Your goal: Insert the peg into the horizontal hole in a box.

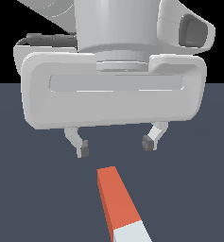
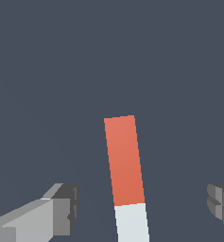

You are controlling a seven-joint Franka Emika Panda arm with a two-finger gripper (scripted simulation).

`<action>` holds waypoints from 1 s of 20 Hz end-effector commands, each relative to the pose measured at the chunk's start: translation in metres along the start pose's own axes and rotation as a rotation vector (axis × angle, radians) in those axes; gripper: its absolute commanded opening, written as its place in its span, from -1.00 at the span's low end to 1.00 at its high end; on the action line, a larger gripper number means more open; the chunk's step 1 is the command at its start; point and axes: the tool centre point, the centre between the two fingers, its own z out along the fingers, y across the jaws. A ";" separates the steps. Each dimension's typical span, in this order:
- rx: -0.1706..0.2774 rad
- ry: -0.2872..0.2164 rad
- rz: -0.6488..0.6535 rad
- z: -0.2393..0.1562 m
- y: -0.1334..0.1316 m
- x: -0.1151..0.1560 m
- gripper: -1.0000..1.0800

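Nearest the exterior camera, low in its view and a little to the exterior view's right of centre, lies the peg (image 1: pixel 119 203) flat on the dark slate-blue floor (image 1: pixel 33 203). Its pale grey-white end (image 1: pixel 131 234) is the closest part and runs out of the picture; the orange-red length (image 1: pixel 115 194) stretches away from it, slanting slightly toward the exterior view's left as it recedes, and ends in a square tip. Nothing touches the bar.

Farther back, beyond that orange-red tip, hangs the gripper (image 1: pixel 116 145), clear of the peg and seemingly above the floor. Its two fingers (image 1: pixel 82 147) are spread wide, with dark pads at their ends and a broad gap of bare floor between them; they grasp nothing. The peg's far tip sits roughly in line with that gap, but short of it.

From the wrist view the same arrangement shows: the peg (image 2: pixel 125 165) lies between the parted fingers (image 2: pixel 61 210), apart from both.

Behind and above the fingers spreads the wide white-grey gripper body (image 1: pixel 113 97), then the round wrist (image 1: pixel 116 23) against black background. Neither the box nor the hole is in sight.
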 end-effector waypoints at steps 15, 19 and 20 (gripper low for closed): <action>0.001 -0.008 -0.115 0.043 0.006 -0.098 0.92; 0.002 -0.008 -0.121 0.045 0.007 -0.103 0.92; 0.002 -0.008 -0.121 0.045 0.007 -0.104 0.92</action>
